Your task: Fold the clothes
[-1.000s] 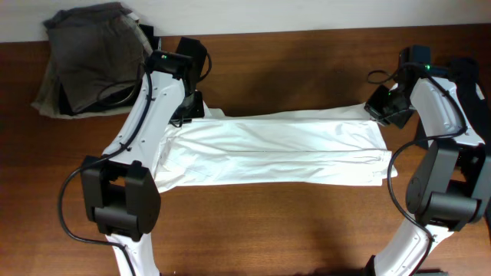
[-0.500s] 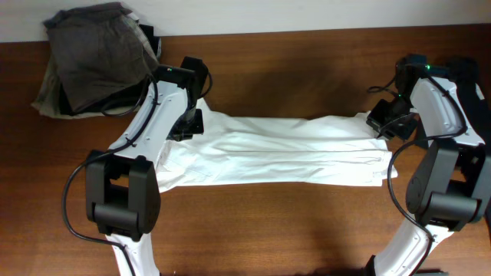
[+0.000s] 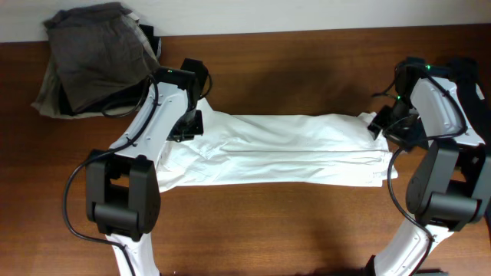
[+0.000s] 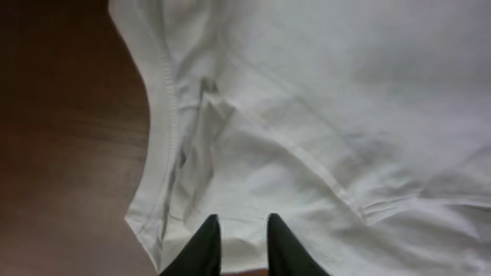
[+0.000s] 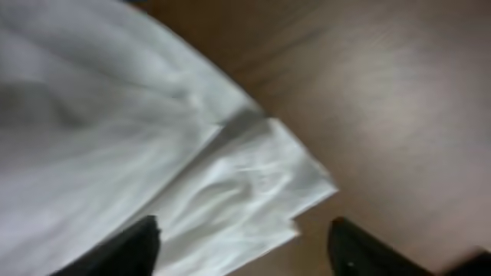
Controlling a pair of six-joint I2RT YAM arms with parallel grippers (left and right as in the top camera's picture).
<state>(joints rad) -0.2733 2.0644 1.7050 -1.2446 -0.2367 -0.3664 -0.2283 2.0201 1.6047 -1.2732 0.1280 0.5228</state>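
The clothes, one white T-shirt, lie across the table as a long strip folded lengthwise. My left gripper hovers over the shirt's far left end. In the left wrist view its fingertips stand a little apart, with a hemmed edge of the white shirt lying flat beneath them. My right gripper is at the far right corner. In the right wrist view it is wide open, and the layered corner of the shirt rests on the wood between its fingers, untouched.
A pile of grey, black and beige garments sits at the back left corner. A dark garment lies behind the right arm at the right edge. Brown wooden table runs to a white wall at the back.
Both grippers moved toward the front and laid the shirt's far edge down over the strip. Both jaws have parted, the right widely, and the cloth has dropped free.
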